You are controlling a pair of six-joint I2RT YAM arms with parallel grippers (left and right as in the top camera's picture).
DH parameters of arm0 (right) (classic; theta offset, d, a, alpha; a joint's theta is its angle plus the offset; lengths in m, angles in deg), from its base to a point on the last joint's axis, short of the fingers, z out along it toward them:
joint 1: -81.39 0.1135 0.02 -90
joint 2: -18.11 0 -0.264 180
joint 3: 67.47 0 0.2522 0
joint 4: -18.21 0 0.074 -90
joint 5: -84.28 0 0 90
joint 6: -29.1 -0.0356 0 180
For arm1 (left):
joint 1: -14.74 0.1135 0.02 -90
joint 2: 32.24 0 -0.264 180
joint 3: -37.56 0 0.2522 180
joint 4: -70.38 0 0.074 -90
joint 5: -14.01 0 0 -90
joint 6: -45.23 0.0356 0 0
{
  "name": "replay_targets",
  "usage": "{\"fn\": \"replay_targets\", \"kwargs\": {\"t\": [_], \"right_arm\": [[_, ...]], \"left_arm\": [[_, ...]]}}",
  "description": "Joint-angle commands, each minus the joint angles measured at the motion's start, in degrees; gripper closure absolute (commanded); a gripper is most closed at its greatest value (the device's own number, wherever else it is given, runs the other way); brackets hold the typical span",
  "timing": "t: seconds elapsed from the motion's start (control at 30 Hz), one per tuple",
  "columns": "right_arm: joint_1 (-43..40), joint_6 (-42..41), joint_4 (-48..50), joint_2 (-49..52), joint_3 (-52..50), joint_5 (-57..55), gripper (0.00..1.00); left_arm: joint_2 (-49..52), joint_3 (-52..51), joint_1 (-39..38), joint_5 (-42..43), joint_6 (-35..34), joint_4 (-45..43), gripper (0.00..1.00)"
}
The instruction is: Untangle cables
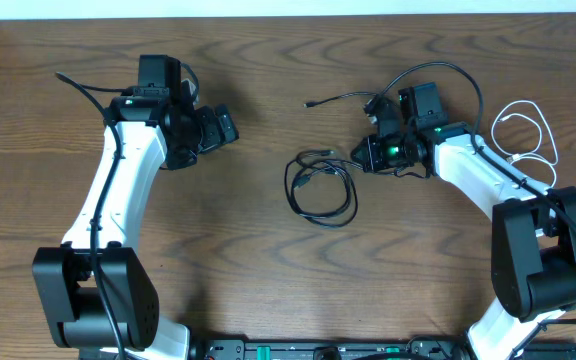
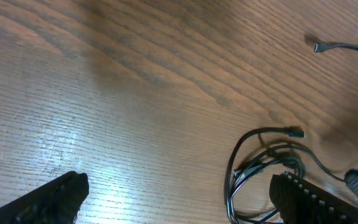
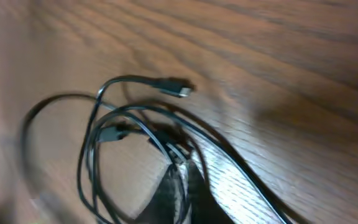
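Risk on the table point(image 1: 268, 280): the black cable point(image 1: 318, 175), coiled at mid-table, is pinned by nothing, so a rightward pull may drag it whole and tighten its loops. The white cable point(image 1: 548, 130) lies far right, apart. The right arm is reached leftward and low, and its right claw point(image 3: 182, 177) is nearly shut above the black cable. The left claw point(image 2: 179, 186) is held apart, left of the coil.

On the table point(image 1: 268, 270), one cable point(image 1: 315, 172) lies centrally beside the right tool point(image 1: 360, 155); the other cable point(image 1: 521, 102) far right.
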Motion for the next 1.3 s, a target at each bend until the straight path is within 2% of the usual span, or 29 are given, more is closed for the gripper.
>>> {"fn": "replay_targets", "kwargs": {"t": [0.0, 0.07, 0.1, 0.3, 0.5, 0.63, 0.77, 0.87, 1.0, 1.2, 1.27], "right_arm": [[0.44, -1.60, -0.04, 0.02, -0.24, -2.58, 0.68], [0.44, -1.55, -0.26, 0.02, -0.22, -2.56, 0.53], [0.44, -1.57, -0.44, 0.00, -0.17, -2.34, 0.52], [1.60, 3.78, -3.02, -2.89, 1.31, 4.94, 0.55], [5.62, 9.22, -5.14, -9.66, 1.36, 3.87, 0.53], [9.22, 9.18, -5.31, -11.04, 1.36, -1.11, 0.49], [12.63, 9.18, -4.85, -10.16, 1.33, -5.25, 0.42], [14.19, 9.14, -4.52, -9.53, 1.33, -8.48, 0.33], [15.91, 7.80, -2.62, -7.21, 1.33, -9.16, 0.28], [17.70, 3.96, 1.31, -2.23, 1.33, -4.20, 0.29], [18.58, 3.63, 2.89, -0.70, 1.33, -1.51, 0.32]], "left_arm": [[0.24, -0.42, 0.13, -0.79, 0.13, 0.20, 0.02], [0.24, -0.42, 0.13, -0.79, 0.13, 0.20, 0.02], [0.24, -0.42, 0.13, -0.79, 0.11, 0.20, 0.02], [0.24, -0.42, 0.13, -0.79, 0.11, 0.20, 0.02], [0.24, -0.42, 0.13, -0.79, 0.13, 0.20, 0.02], [0.24, -0.42, 0.13, -0.79, 0.13, 0.20, 0.02], [0.24, -0.42, 0.13, -0.79, 0.13, 0.20, 0.02], [0.24, -0.42, 0.13, -0.79, 0.11, 0.20, 0.02], [0.24, -0.42, 0.13, -0.79, 0.13, 0.20, 0.02], [0.24, -0.42, 0.13, -0.79, 0.13, 0.20, 0.02], [0.24, -0.42, 0.13, -0.79, 0.11, 0.20, 0.02]]}}
